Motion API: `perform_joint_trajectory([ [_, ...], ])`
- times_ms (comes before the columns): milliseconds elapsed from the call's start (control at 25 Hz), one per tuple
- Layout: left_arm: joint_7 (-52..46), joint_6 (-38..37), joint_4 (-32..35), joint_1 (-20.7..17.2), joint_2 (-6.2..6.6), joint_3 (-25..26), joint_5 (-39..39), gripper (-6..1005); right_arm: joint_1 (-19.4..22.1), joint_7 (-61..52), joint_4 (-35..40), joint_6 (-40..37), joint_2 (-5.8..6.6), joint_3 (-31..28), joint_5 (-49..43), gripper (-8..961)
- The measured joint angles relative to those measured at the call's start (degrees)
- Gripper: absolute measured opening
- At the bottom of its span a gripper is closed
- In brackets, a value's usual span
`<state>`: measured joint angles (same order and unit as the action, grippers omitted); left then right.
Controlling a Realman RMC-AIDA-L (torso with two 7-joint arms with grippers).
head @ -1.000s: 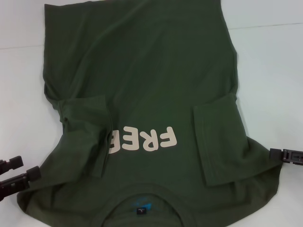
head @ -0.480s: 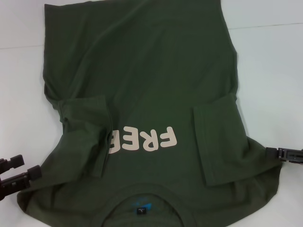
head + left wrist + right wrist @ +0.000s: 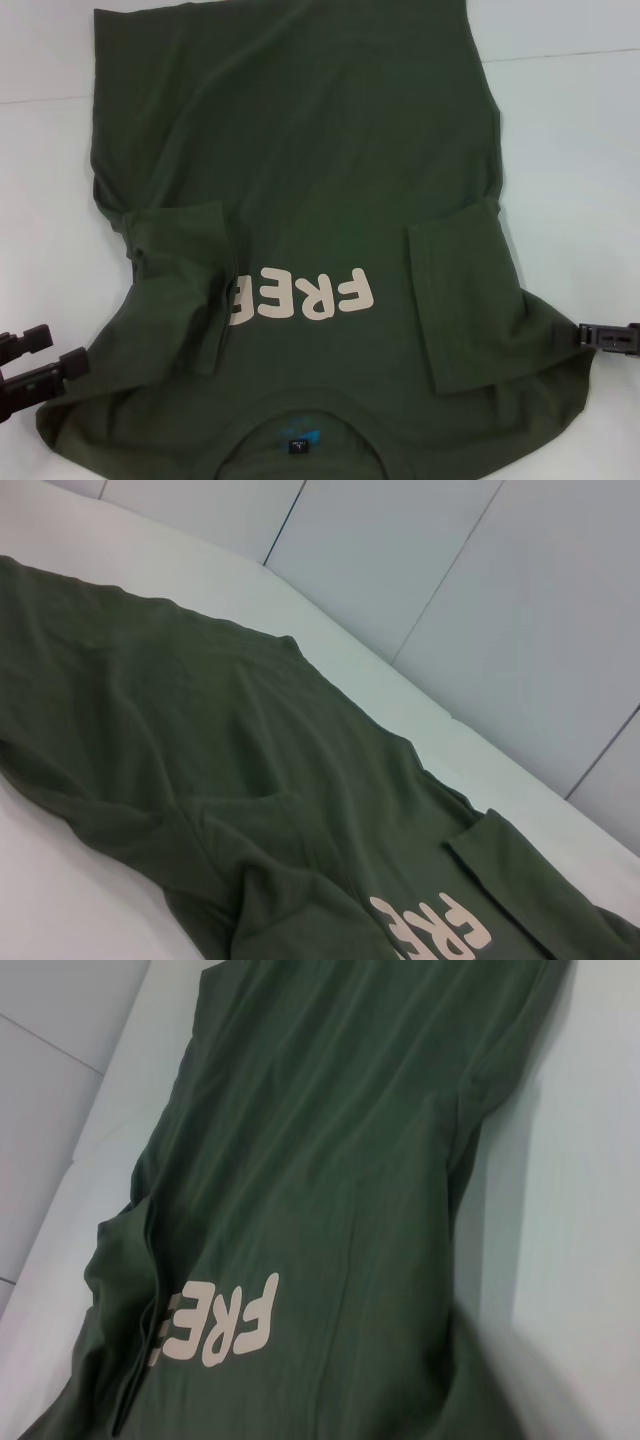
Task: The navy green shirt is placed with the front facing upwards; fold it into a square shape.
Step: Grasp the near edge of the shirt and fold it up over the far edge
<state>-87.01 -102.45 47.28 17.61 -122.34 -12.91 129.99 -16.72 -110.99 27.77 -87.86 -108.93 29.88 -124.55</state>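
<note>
Left gripper (image 3: 55,356) beside navy green shirt (image 3: 320,160)

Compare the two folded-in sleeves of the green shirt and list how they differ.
The robot's-left sleeve lies crumpled, with bunched folds at its shoulder; the robot's-right sleeve lies flat and smooth. The left sleeve covers the last letter of the "FREE" print; the right sleeve stops clear of the letters. Both are folded inward onto the front of the navy green shirt.
</note>
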Motion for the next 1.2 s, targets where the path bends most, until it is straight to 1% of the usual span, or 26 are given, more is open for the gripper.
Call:
perform_joint_trajectory([
  [200,0.1,0.0,0.0,0.1,0.00,-0.1,0.0,874,-0.2,-1.2,0.1,0.2,-0.02,0.5,-0.8,851],
  [400,0.1,-0.1,0.0,0.1,0.05,0.0,0.0,875,-0.5,-1.8,0.1,-0.6,-0.09,0.3,-2.5,653],
  [720,0.2,0.0,-0.1,0.2,0.09,-0.2,0.0,875,-0.7,-1.9,0.1,-1.1,-0.13,-0.9,-2.1,432],
  [960,0.2,0.0,-0.1,0.3,0.09,-0.1,0.0,876,-0.6,-2.0,0.1,-1.2,-0.16,-1.7,-2.0,183],
  [1160,0.2,0.1,-0.1,0.3,0.09,-0.3,0.0,874,-0.5,-2.0,0.2,-1.2,-0.14,-1.8,-2.0,12],
  [1200,0.2,0.1,-0.1,0.3,0.09,-0.3,0.0,874,-0.5,-2.0,0.2,-1.4,-0.14,-1.9,-2.0,12],
])
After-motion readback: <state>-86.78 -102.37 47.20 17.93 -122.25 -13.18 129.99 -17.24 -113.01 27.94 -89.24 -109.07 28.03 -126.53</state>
